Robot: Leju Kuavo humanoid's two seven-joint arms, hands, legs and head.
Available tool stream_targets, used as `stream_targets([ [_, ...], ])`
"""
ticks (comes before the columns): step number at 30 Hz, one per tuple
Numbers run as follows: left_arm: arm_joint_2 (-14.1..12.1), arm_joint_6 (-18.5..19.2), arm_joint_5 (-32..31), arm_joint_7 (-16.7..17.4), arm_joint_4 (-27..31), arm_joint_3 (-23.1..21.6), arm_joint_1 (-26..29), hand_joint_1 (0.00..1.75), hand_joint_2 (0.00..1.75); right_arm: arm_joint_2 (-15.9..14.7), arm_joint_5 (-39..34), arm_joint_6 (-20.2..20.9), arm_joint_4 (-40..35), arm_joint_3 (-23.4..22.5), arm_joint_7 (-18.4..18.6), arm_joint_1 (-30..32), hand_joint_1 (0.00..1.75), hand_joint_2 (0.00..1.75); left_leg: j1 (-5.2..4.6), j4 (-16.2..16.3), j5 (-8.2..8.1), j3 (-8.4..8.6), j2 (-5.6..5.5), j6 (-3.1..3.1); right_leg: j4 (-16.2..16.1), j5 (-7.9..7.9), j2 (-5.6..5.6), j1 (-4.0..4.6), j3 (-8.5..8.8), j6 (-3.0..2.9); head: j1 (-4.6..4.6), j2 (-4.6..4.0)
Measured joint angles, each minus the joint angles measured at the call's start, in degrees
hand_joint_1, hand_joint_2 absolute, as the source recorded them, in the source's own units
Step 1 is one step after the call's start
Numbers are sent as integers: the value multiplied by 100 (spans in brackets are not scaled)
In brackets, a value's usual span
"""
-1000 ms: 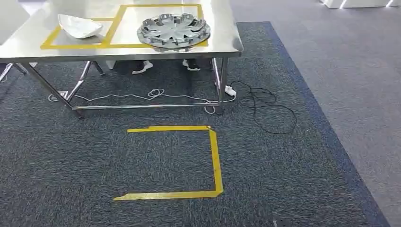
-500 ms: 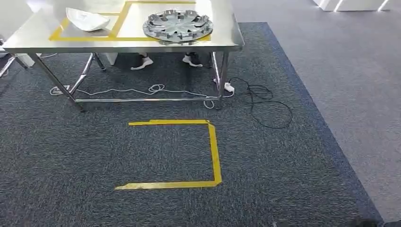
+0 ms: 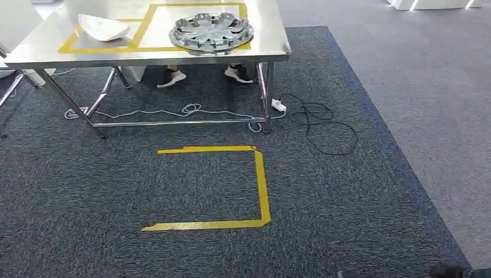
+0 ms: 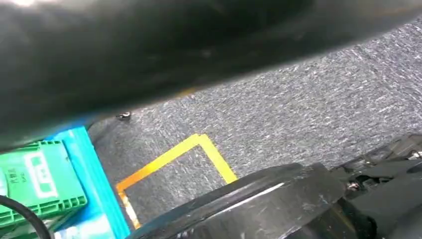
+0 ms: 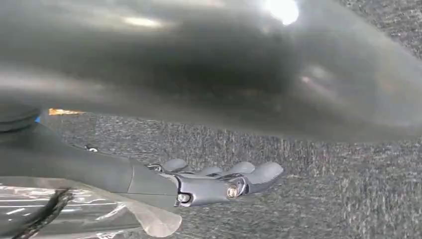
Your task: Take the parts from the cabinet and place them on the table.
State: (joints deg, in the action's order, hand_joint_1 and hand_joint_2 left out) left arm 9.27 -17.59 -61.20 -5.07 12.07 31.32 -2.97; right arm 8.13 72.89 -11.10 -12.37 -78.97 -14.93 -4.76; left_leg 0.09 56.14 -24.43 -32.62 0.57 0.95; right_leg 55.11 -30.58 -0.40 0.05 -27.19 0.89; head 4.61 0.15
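We note a dark carpet [image 3: 191, 191] running up to a steel table [image 3: 35, 49], with a three-sided yellow tape outline [image 3: 262, 185] on the floor just short of it. On the tabletop, inside the yellow tape frames [image 3: 139, 35], two parts lie: a silver hubcap [image 3: 211, 32] in the right-hand frame and a white curved panel [image 3: 103, 28] in the left-hand one, apart from each other. A person's shoes [image 3: 173, 80] show beneath the table's far side, and a black cable [image 3: 324, 124] loops on the carpet by the right-hand leg. The cabinet is not identifiable to us. In the right wrist view the right hand [image 5: 219, 181] hangs over the carpet with fingers extended and close together, holding nothing. In the left wrist view the left hand's state cannot be told; we see dark housing, a blue and green crate [image 4: 54, 189] and floor tape. In our judgement the step in hand is travel between table and cabinet. It would be done well by walking steadily, keeping both arms down and close, staying wide of the cable loop and table legs, and squaring up before any reach.
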Motion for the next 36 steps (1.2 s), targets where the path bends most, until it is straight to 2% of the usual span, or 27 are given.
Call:
stream_targets([
  [3,0,-2,-2,2,0,2,0,0,0,0,-28,-122,0,-37,2,-8,0,0,1,1,-8,-6,0,-28,2,-1,0,-1,-4,-1,2,0],
  [4,-4,-4,-7,2,0,2,0,0,0,4,-28,-162,0,-39,2,-11,0,0,-19,38,-36,-23,-4,11,-51,32,-13,-42,9,43,4,0],
  [5,-7,-9,-11,4,0,4,1,0,0,7,-26,-195,0,-39,4,-16,0,0,-29,-33,-9,-14,-17,73,-103,51,-40,-37,34,63,-9,0],
  [6,9,-9,-20,9,0,4,-1,0,0,7,-24,-241,-2,-42,2,-16,0,0,35,-240,96,85,-31,111,-124,41,-43,7,82,76,-24,0],
  [7,7,-11,-35,7,0,7,-10,0,0,4,-22,-285,-4,-44,0,-20,0,0,61,-339,152,120,-45,110,-26,-94,-9,-3,36,87,2,0],
  [8,7,-20,-37,7,0,7,-17,0,0,4,-18,-300,-4,-46,0,-23,0,0,69,-368,197,99,-59,126,260,-332,22,-17,-110,101,4,0],
  [10,15,-20,-44,9,0,7,-9,0,0,2,-7,-322,-4,-48,2,-25,0,0,79,-349,209,30,-109,101,1151,-801,31,-72,-524,165,17,0],
  [11,17,-20,-44,9,-2,9,1,0,0,0,-7,-335,-4,-50,2,-19,0,0,87,-328,219,-8,-140,85,1506,-917,30,-98,-691,203,9,0],
  [12,17,-20,-44,9,-2,9,5,0,0,0,-7,-339,-4,-50,2,-15,0,0,105,-293,224,-49,-180,59,1568,-860,29,-124,-724,240,11,0],
  [13,17,-11,-44,9,-4,9,7,0,0,0,-7,-343,-4,-50,2,-9,0,0,135,-249,223,-91,-231,21,1339,-670,31,-156,-611,272,11,0],
  [15,26,-7,-44,9,-4,9,2,0,0,-2,-7,-352,-7,-50,2,-12,0,0,210,-101,199,-195,-347,-86,367,-184,91,-241,-109,371,11,0],
  [16,20,-7,-44,9,-4,9,-1,0,0,-2,-7,-354,-7,-53,2,-21,0,0,249,15,173,-257,-392,-157,52,-163,241,-258,82,425,13,0],
  [17,4,-7,-44,11,-4,9,-3,0,0,20,-9,-352,11,-53,2,-16,0,0,204,60,160,-280,-450,-236,140,-164,358,-194,-35,370,72,0],
  [18,7,-7,-44,11,-4,9,-1,0,0,20,-11,-354,11,-55,2,-15,0,0,201,105,169,-296,-481,-250,201,-150,291,-203,-55,211,35,2],
  [21,2,-7,-44,11,-7,11,43,0,0,4,-20,-359,9,-57,15,-22,0,0,238,96,211,-324,-573,-321,271,-148,153,-189,-102,54,7,0],
  [22,2,-7,-44,11,-11,11,48,0,0,4,-15,-361,9,-57,13,-30,0,0,234,199,99,-362,-390,-303,270,-129,98,-182,-111,7,-24,0],
  [23,2,-4,-44,15,-11,11,49,0,0,4,-11,-361,9,-57,13,-20,0,0,212,496,-158,-466,-199,-285,266,-113,55,-163,-117,-18,-52,0],
  [25,2,-4,-44,15,-11,11,29,0,0,4,-13,-374,9,-61,20,4,0,0,184,1456,-712,-823,-103,-269,272,-99,-92,-116,-116,-40,-61,0],
  [26,4,-4,-44,15,-11,11,28,0,0,4,-18,-378,9,-63,20,8,0,0,171,1883,-904,-965,-97,-248,276,-92,-171,-89,-119,-52,-52,0],
  [27,4,-4,-44,15,-11,11,34,0,0,4,-24,-381,9,-66,20,6,0,0,150,2052,-953,-990,-95,-217,281,-87,-234,-62,-128,-58,-57,0],
  [28,7,-4,-46,15,-11,11,46,0,0,4,-24,-381,9,-66,20,4,0,0,120,1960,-857,-879,-94,-163,281,-88,-300,-33,-129,-59,-57,0],
  [29,7,-4,-48,15,-11,11,50,0,0,4,-26,-381,9,-66,20,-4,0,0,82,1637,-671,-685,-79,-88,281,-92,-358,-3,-120,-64,-57,0],
  [30,7,-4,-48,15,-11,11,50,0,0,4,-26,-381,9,-66,20,-16,0,0,21,1122,-428,-401,-25,22,275,-106,-424,33,-95,-77,-55,0],
  [31,7,-4,-50,15,-11,11,45,0,0,4,-24,-381,9,-66,17,-24,0,0,-68,593,-223,-122,120,158,269,-125,-487,55,-67,-87,-55,0],
  [32,-37,-4,-50,15,-11,13,31,0,0,31,-24,-380,24,-66,15,-21,0,0,-136,437,-350,-2,406,276,261,-148,-552,79,-122,-71,-11,0],
  [33,-11,-7,-50,13,-11,13,15,0,0,15,-22,-385,20,-66,7,-22,0,0,-150,297,-329,21,391,259,272,-160,-592,80,-75,-59,-33,0],
  [36,-11,-2,-48,9,-11,18,42,0,0,15,9,-389,20,-66,11,-61,0,0,-157,225,-291,-9,198,232,222,-143,-804,92,-29,-1,-28,0],
])
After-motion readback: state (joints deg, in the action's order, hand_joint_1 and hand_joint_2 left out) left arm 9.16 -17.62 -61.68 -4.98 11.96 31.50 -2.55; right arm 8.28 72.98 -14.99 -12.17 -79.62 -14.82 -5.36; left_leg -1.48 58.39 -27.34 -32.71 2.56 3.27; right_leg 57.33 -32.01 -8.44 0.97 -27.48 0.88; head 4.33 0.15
